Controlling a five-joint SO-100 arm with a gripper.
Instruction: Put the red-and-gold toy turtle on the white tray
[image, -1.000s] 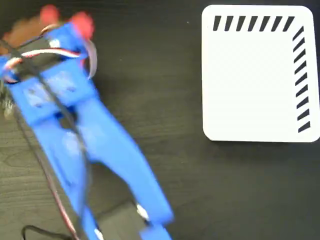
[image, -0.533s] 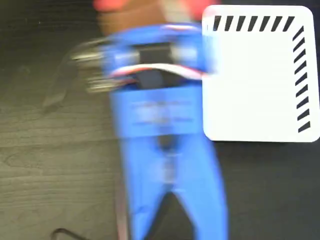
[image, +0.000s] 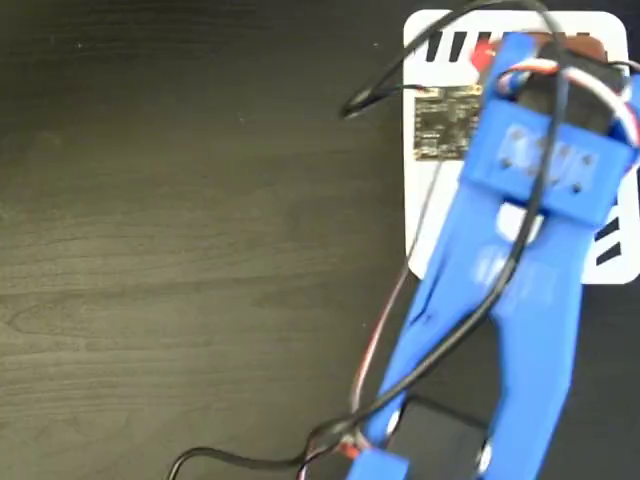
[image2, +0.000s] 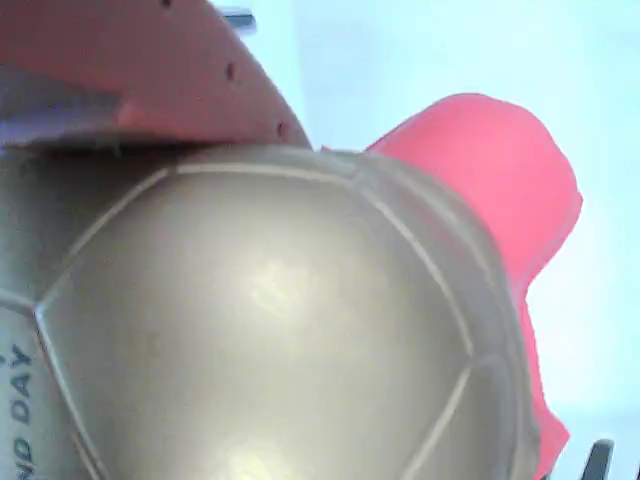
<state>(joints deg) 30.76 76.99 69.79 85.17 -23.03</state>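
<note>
Gripper (image: 520, 50) is over the upper part of the white tray (image: 440, 200), closed on the red-and-gold toy turtle (image2: 300, 330): in the wrist view the gold shell fills the frame against a reddish finger (image2: 150, 70), red limb sticking out toward pale tray surface. Turtle looks carried above the tray, not resting on it; contact can't be judged. Likely next step: lower and release there, right at the top striped edge.
</note>
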